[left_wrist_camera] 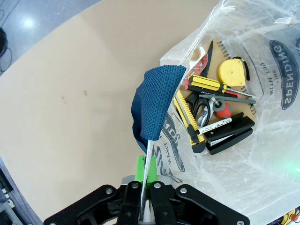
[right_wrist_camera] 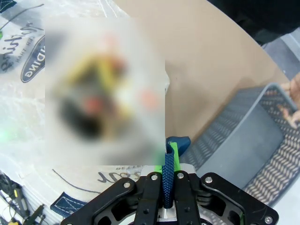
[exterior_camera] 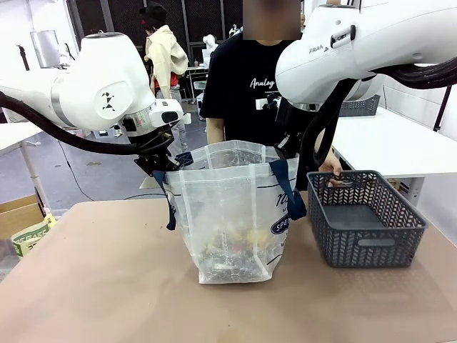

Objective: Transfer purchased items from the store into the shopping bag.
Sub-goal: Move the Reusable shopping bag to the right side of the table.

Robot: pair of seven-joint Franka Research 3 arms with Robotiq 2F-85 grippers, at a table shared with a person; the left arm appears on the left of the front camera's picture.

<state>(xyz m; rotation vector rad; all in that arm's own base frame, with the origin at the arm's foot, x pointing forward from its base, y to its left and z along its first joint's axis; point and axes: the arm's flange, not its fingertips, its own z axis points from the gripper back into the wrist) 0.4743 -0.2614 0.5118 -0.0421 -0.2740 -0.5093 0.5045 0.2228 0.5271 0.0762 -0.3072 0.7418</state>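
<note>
- Navy webbing and thin whitish film are what my left claw [left_wrist_camera: 146, 165] is clamped on. Its jaws are together on the rim of the shopping bag [exterior_camera: 228, 214], just below the strap handle [left_wrist_camera: 157, 101]. At the bottom of the left wrist view the film runs straight down beside the green pad [left_wrist_camera: 139, 168]. I judge that I pinch here, at the left of the front view, to lift that side so the mouth gapes.
- Centre of the front view: the bag stands upright on the tan table [exterior_camera: 93, 271], hung between my two claws.
- The purchased items [left_wrist_camera: 211, 103] lie in a loose heap on the bag's floor. A yellow tape measure [left_wrist_camera: 232, 72], scissors [left_wrist_camera: 201, 105], yellow-and-black screwdrivers [left_wrist_camera: 204, 83] and a black stapler [left_wrist_camera: 229, 133] rest on a tan spiral notebook [left_wrist_camera: 236, 105]. They lie as things do when let down from above, I reckon.
- Right of centre: my right claw [right_wrist_camera: 168, 154] has its jaws shut on the other navy strap [right_wrist_camera: 169, 180], which stands on edge between the pads. Pulling opposite my left, it stretches the opening wide, as I judge it.
- Right side of the front view: the store basket [exterior_camera: 368, 214], dark grey mesh, sits just beside the bag and lower than it. I cannot tell whether they touch. Its floor looks bare, so I take the transfer as finished or nearly so.
- Back rim, near the left corner: a person's hand [exterior_camera: 332, 170] rests on the basket, probably steadying it.
</note>
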